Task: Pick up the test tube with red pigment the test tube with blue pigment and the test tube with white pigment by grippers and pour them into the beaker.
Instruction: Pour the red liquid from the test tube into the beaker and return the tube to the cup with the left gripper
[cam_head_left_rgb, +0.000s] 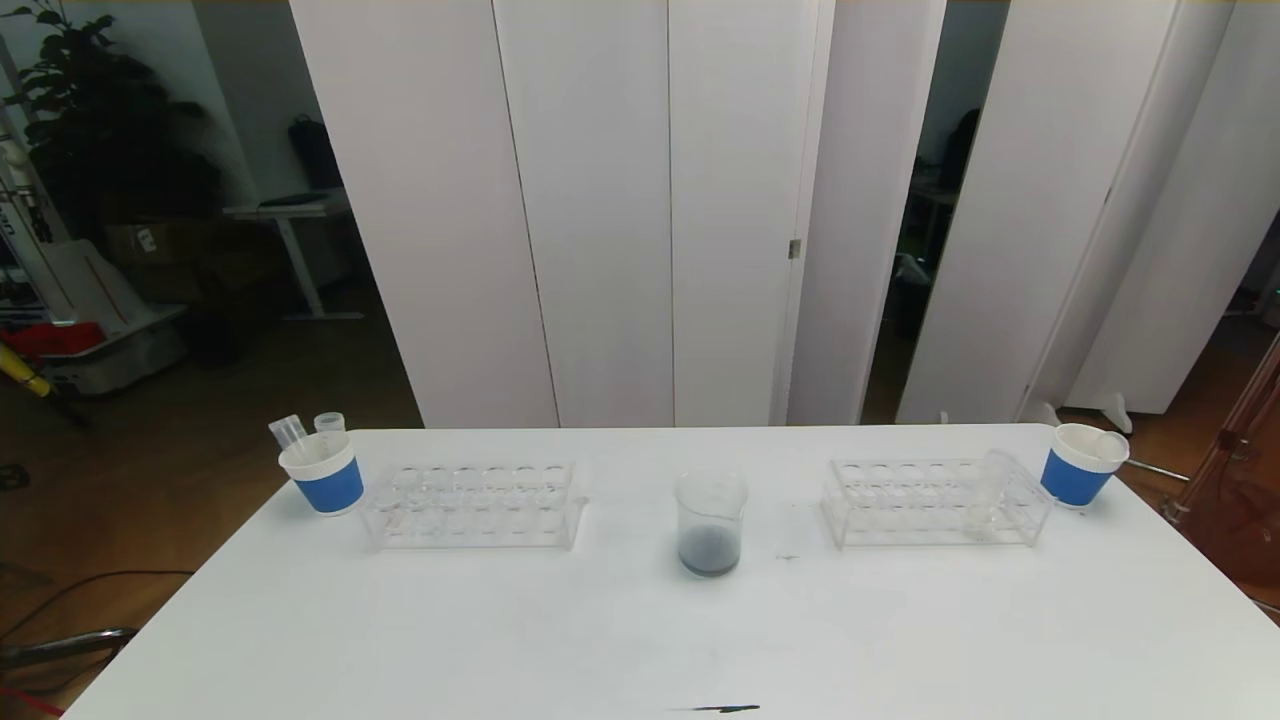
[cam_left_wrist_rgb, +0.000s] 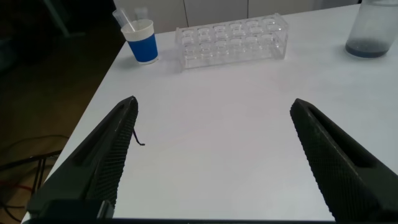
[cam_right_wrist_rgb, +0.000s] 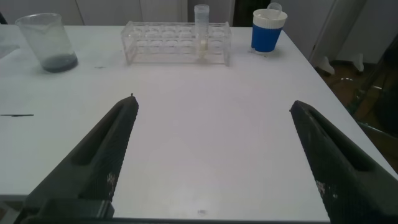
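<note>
The beaker (cam_head_left_rgb: 710, 525) stands mid-table with dark grey-blue liquid at its bottom; it also shows in the left wrist view (cam_left_wrist_rgb: 373, 31) and the right wrist view (cam_right_wrist_rgb: 48, 42). The test tube with white pigment (cam_right_wrist_rgb: 201, 28) stands upright in the right rack (cam_head_left_rgb: 935, 500), with cream liquid low inside; it also shows in the head view (cam_head_left_rgb: 990, 485). No tube with red or blue liquid shows. My left gripper (cam_left_wrist_rgb: 214, 102) is open and empty over bare table near the front left. My right gripper (cam_right_wrist_rgb: 214, 102) is open and empty over bare table near the front right. Neither arm shows in the head view.
An empty clear rack (cam_head_left_rgb: 470, 505) stands left of the beaker. A blue paper cup (cam_head_left_rgb: 325, 475) at the far left holds two clear tubes (cam_head_left_rgb: 290, 432). Another blue cup (cam_head_left_rgb: 1080, 478) stands at the far right corner. A thin black mark (cam_head_left_rgb: 725, 709) lies near the front edge.
</note>
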